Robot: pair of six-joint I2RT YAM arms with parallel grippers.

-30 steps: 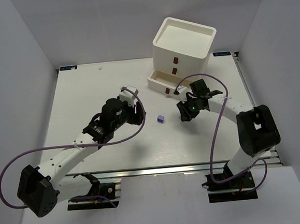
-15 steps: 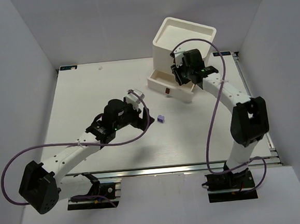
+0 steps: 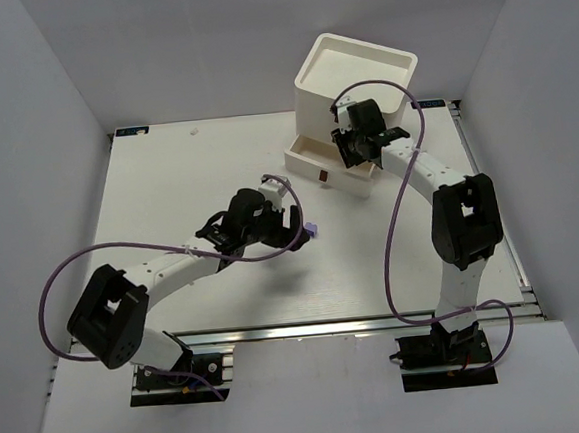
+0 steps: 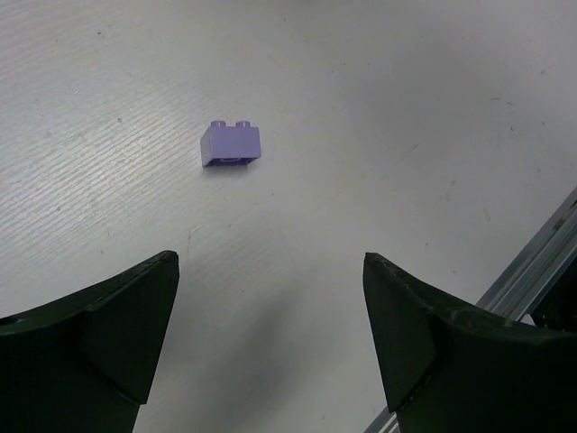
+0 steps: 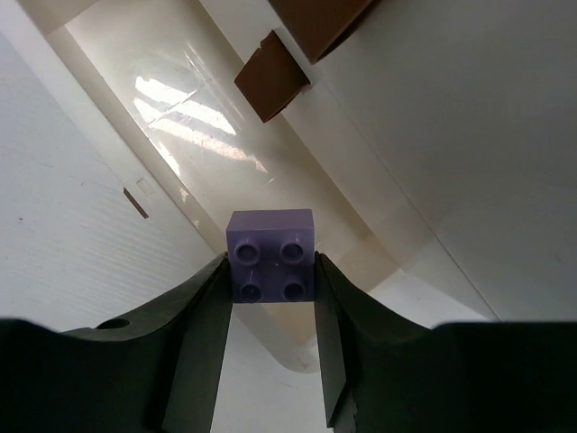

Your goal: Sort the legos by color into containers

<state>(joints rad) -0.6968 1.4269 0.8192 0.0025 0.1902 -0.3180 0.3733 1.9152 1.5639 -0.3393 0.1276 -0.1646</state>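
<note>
Left arm has swung its gripper (image 3: 296,226) rightward since 0.5 s ago, to just beside the loose purple brick (image 3: 312,232) at centre frame. The right gripper (image 3: 349,150) stays over the open drawer (image 3: 310,158), upper right of centre, where it arrived after leaving mid-table 1 s ago. Top view gives the layout only: the right arm hides that gripper's load and part of the white drawer unit (image 3: 358,71). Right wrist cam fills the gap, w/ a second, held purple brick (image 5: 270,255) at lower centre, four studs facing the lens, glossy drawer floor (image 5: 203,113) behind it and a brown handle (image 5: 270,86) jutting from the unit's face at top. Whether that brick touches the floor can't be told. Left wrist cam shows the loose brick (image 4: 231,144) upper left of centre on the white table (image 4: 388,117), two studs up, clear of both fingertips, w/ a metal rail (image 4: 532,271) at lower right. Nothing lies btwn the left gripper (image 4: 269,260) and its brick. Left jaws are spread wide, gripping nothing. The right gripper (image 5: 270,271) has its jaws closed in, pinching the held brick by two opposite sides.
</note>
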